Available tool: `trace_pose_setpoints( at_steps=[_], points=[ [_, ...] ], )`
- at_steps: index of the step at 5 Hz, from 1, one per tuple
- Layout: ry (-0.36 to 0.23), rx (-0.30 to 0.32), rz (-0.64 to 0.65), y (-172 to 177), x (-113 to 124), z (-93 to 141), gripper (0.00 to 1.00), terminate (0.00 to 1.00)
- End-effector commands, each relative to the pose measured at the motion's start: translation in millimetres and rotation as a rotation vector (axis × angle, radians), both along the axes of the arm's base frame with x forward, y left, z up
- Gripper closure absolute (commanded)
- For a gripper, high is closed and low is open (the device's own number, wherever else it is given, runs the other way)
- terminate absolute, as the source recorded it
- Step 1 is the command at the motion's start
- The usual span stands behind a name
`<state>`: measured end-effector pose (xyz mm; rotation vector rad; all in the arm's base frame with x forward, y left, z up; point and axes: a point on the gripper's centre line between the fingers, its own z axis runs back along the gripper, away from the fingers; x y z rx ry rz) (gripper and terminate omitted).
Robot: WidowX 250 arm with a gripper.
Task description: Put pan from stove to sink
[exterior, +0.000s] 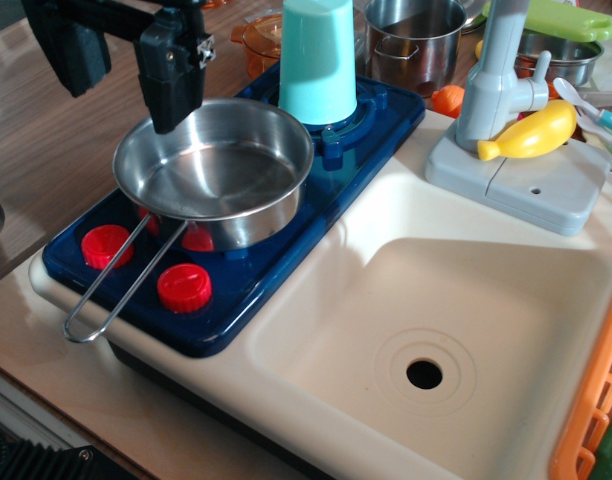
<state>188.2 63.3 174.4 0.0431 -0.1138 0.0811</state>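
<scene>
While the steel pan (214,172) sits on the front burner of the dark blue toy stove (286,250), I judge that the approach step is in hand — nothing is grasped yet. My gripper (121,60) hangs above the pan's far left rim, its two black fingers (173,75) spread wide apart and holding nothing; one finger is just over the rim, the other is outside, over the wooden table (56,130).

For the next move I would bring the fingers down so that the rim wall comes between them, close, lift, and carry the pan to the right into the cream sink (456,330), which lies free with its drain hole (424,374) visible. The long wire handle (111,290) points toward me and sticks out past the stove edge — it could catch on the red knobs (184,286). The turquoise cup (318,60) stands just behind the pan, so I must lift with care.

I can read no brand, label or writing anywhere.
</scene>
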Motion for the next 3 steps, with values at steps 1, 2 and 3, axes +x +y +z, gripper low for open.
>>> trace_pose_setpoints(
  at_steps=[1,2,3],
  points=[
    [-0.047,-0.02,-0.005,19.7,4.1,-15.7,0.0,0.0],
    [-0.051,-0.054,-0.018,29.5,8.0,-24.8,0.0,0.0],
    [-0.081,-0.064,-0.001,27.0,9.0,-36.2,0.0,0.0]
  ],
)
